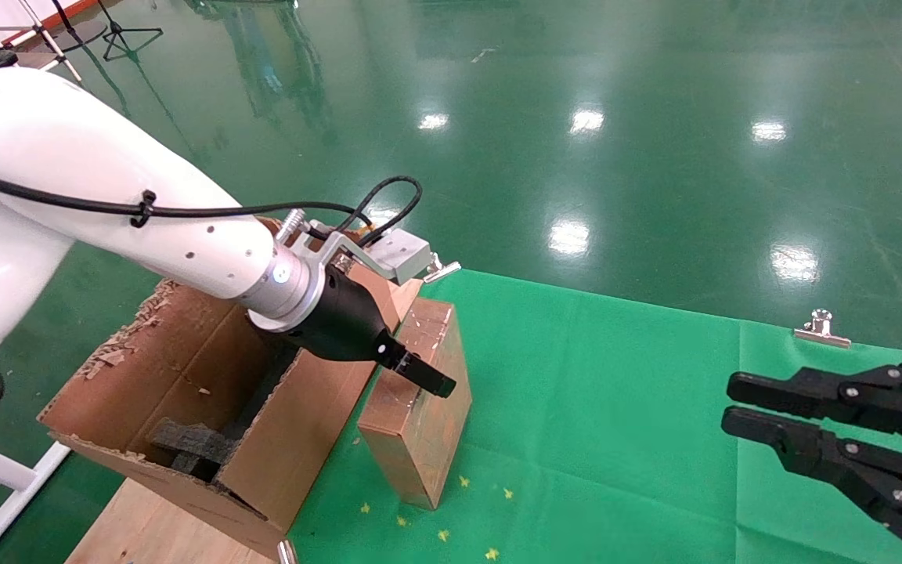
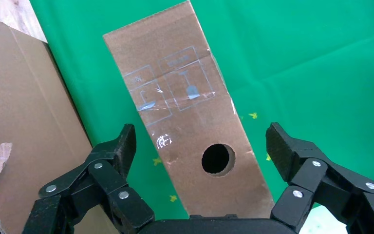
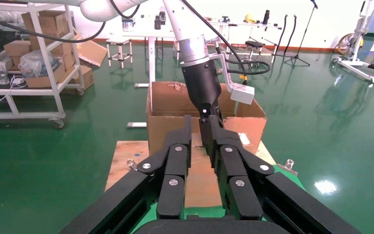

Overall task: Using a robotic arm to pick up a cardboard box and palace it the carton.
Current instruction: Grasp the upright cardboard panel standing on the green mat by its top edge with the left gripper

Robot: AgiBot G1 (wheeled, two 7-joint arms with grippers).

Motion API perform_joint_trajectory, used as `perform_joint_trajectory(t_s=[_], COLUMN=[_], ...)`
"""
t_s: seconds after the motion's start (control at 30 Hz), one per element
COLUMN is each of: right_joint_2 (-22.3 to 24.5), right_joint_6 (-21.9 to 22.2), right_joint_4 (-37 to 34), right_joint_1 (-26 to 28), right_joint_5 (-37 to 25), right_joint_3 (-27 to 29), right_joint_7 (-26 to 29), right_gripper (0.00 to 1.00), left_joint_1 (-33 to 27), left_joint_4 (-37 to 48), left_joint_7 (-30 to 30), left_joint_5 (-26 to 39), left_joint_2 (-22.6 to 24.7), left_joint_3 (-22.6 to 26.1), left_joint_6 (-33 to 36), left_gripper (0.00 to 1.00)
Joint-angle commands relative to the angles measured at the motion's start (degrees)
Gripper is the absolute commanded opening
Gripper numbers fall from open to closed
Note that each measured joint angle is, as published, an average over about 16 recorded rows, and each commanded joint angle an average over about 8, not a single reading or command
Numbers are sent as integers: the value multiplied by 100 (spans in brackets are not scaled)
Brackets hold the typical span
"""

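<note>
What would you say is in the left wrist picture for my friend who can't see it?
The left gripper is open, a black finger on each side of a small brown cardboard box with a round hole. The box lies on a green cloth, beside a bigger carton.

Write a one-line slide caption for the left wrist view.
Left gripper open, fingers either side of the box, beside the carton on green cloth.

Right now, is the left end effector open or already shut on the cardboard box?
Open. The left end effector has its fingers spread on either side of the cardboard box, with green cloth showing in both gaps.
</note>
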Motion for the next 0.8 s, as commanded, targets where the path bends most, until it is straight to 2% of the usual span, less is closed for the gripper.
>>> perform_joint_trajectory(t_s=[0.03,0.8], right_joint_2=[0,0], right_joint_6=[0,0], right_joint_4=[0,-1], right_joint_1=[0,1], right_joint_5=[0,0], right_joint_3=[0,-1], right_joint_7=[0,-1], right_gripper=[100,100], left_joint_1=[1,-37], left_joint_4=[-1,48], left_joint_7=[-5,88], left_joint_5=[-8,-87], left_joint_2=[-3,-64], left_joint_3=[-8,-83], left_joint_6=[0,-58], left_gripper=[0,0])
